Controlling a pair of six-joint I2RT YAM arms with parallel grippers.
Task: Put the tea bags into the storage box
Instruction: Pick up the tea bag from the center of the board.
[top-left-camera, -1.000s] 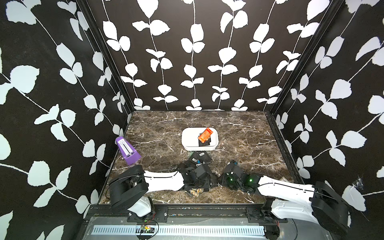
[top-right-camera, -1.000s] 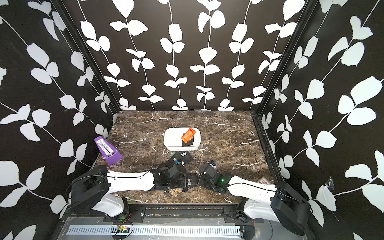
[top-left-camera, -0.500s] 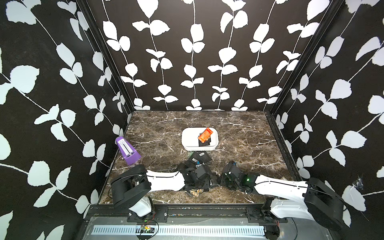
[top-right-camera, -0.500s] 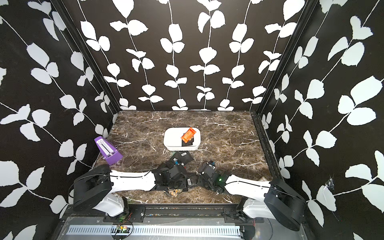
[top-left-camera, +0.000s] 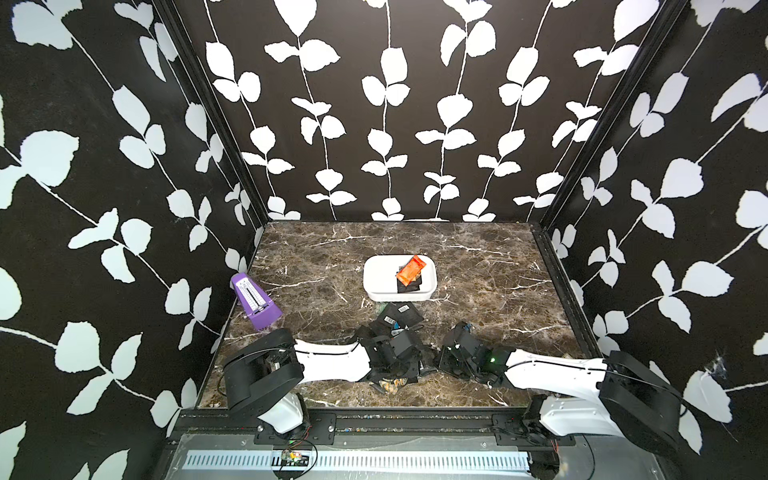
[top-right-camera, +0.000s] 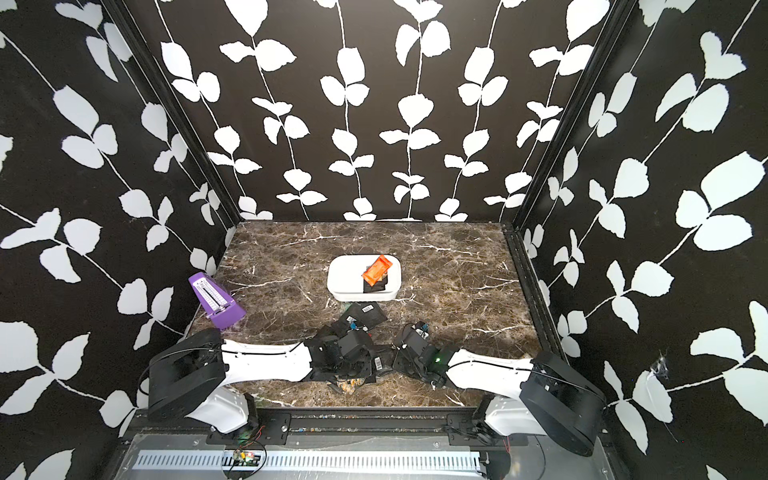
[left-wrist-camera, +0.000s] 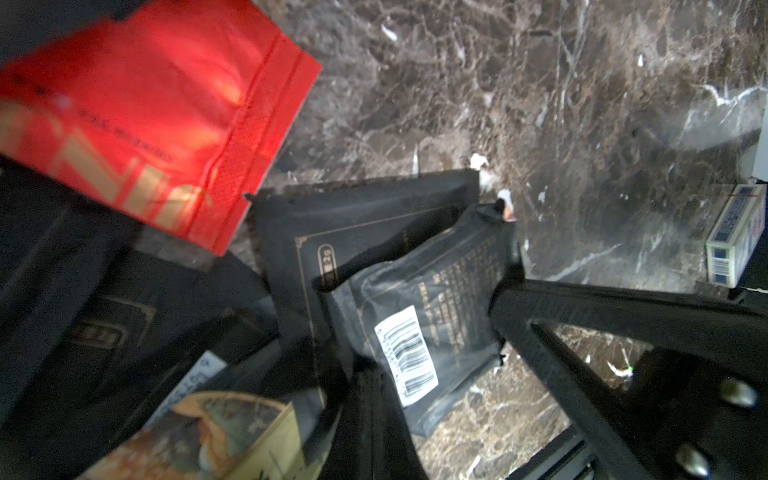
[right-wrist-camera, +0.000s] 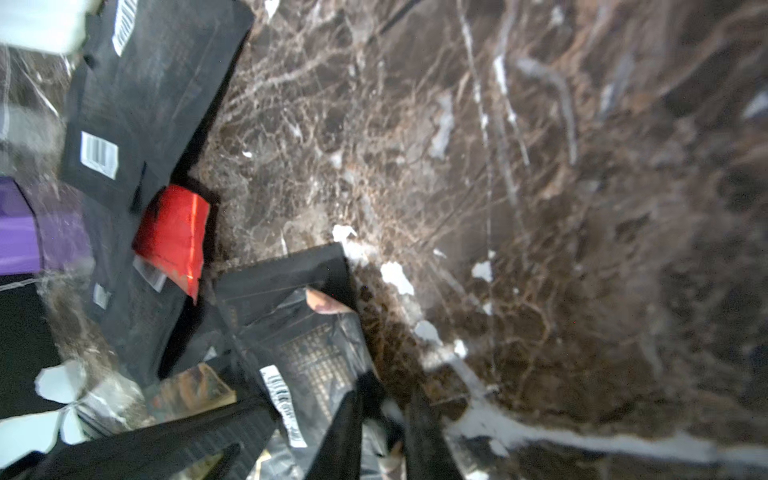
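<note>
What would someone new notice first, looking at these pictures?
First, the black walls with big white leaf vines, closing in a brown marble table. Then the colour spots: an orange-red sachet lying in the white storage box at mid-table, and a purple metronome by the left wall. At the near edge the left arm and right arm reach low over a heap of black tea bags.
</note>
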